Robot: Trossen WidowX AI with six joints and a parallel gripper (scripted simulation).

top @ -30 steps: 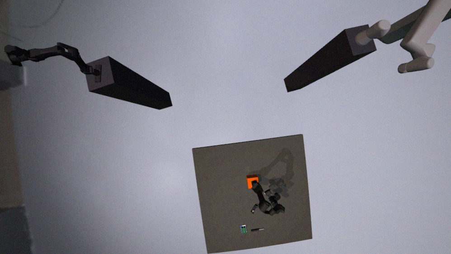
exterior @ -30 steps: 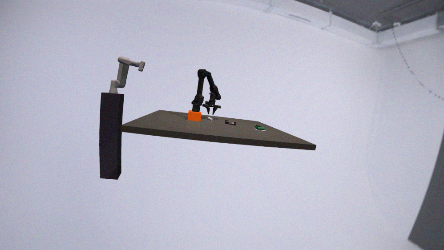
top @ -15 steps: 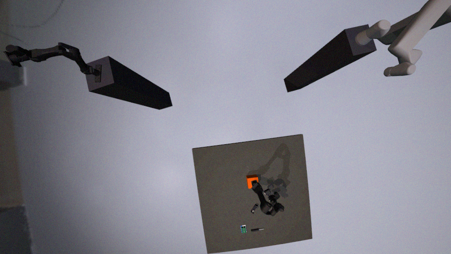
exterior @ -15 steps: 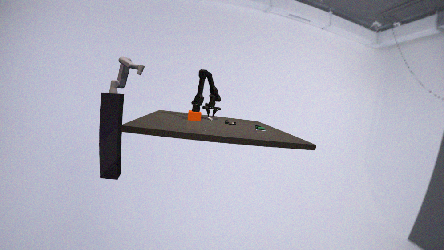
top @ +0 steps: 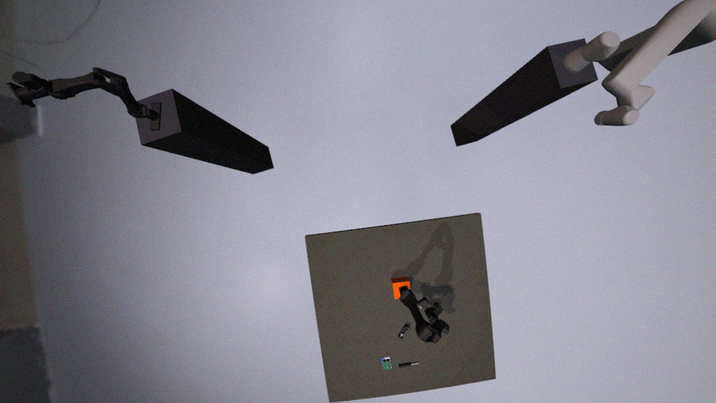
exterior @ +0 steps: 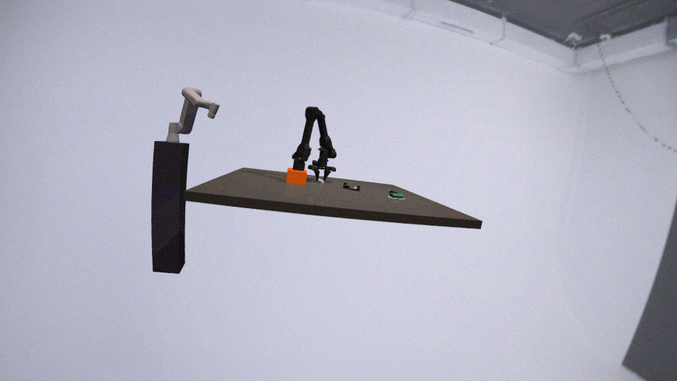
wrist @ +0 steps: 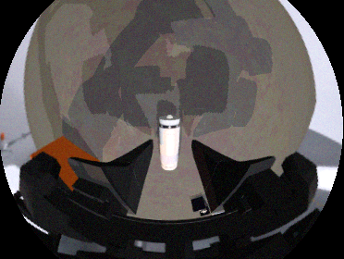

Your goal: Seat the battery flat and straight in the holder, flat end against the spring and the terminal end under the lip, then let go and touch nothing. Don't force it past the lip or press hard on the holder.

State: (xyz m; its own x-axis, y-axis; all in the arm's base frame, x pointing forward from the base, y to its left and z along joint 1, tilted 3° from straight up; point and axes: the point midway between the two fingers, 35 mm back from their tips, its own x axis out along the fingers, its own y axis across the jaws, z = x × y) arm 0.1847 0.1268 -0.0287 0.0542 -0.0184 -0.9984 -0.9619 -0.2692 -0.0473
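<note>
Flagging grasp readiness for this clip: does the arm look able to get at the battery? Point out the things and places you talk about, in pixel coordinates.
Probably yes: the gripper (exterior: 321, 181) (wrist: 172, 143) is open, its fingers either side of the battery (exterior: 320, 182) (wrist: 169, 145), with nothing visible between.

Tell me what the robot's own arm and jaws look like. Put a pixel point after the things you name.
The arm (top: 417, 315) (exterior: 309, 129) is black, with slim links and chunky joints. The jaws (exterior: 321, 178) are black too, wide at the root and tapering to narrow tips. No markings are readable.

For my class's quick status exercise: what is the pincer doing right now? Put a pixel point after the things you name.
Pincer (exterior: 321, 179) (wrist: 172, 143): open, holding nothing, with the battery (exterior: 320, 181) (wrist: 169, 147) between its parted fingers.
</note>
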